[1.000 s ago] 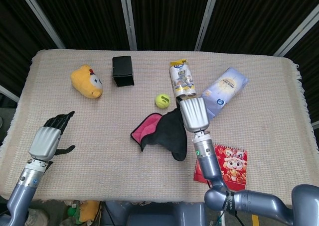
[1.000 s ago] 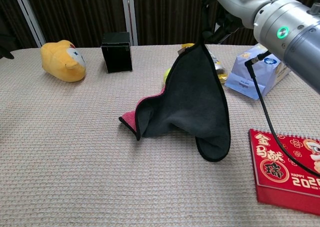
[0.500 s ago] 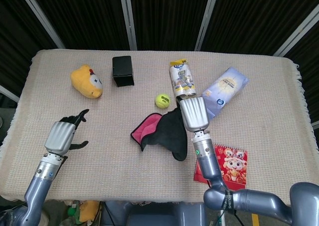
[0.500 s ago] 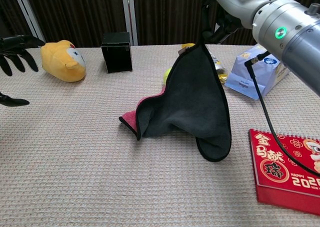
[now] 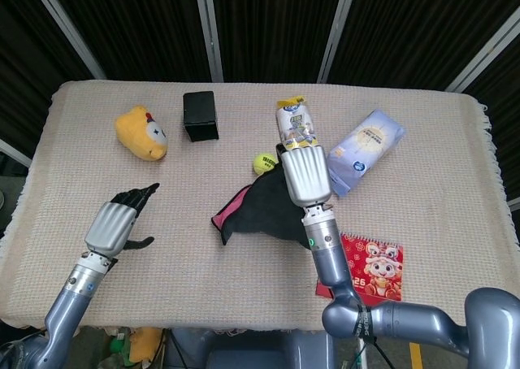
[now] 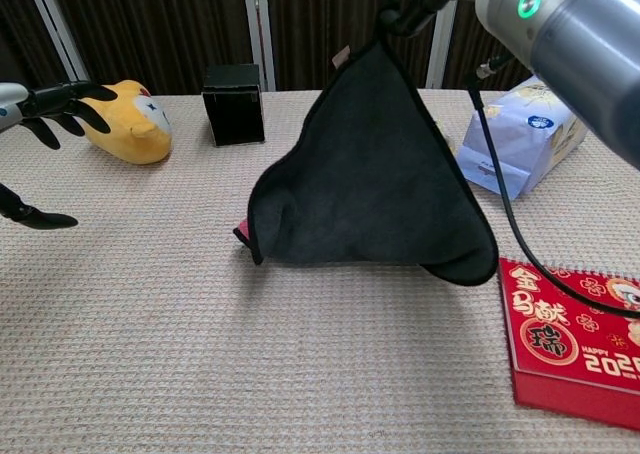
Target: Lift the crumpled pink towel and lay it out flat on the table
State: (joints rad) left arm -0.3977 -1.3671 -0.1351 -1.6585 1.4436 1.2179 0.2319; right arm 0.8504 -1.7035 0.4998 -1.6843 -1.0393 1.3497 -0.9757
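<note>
Pink shows only as a thin edge on my one towel [image 5: 258, 210]; the rest of what I see of it is its dark grey side. I count one yellow plush toy [image 5: 141, 132], one black box [image 5: 200, 115], one tennis ball [image 5: 262, 162], one printed foil packet, one pale blue packet [image 5: 366, 148] and one red calendar [image 5: 370, 270], all on the woven beige cloth of the counter [image 5: 422, 214].

My right robot hand [image 5: 304, 175] pinches the towel by its top corner and holds it up above the middle of the counter. The cloth hangs below that robot hand in a wide triangle. Its lower left corner, where the pink edge peeks out, looks to sit on the counter or just over it, and I cannot tell which. In the chest view the hanging towel [image 6: 368, 179] hides the tennis ball and most of the foil packet, and my right robot hand is cut off by the top edge, so only some of its dark fingers show, along with the wrist and its green light.

My left robot hand [image 5: 120, 223] hovers over the left part of the counter, well apart from the towel, with fingers spread and nothing in it. The chest view catches only its dark fingers and a sliver of its silver body at the left border, near the plush toy [image 6: 130, 122].

The calendar is partly hidden behind my right forearm in the head view.
</note>
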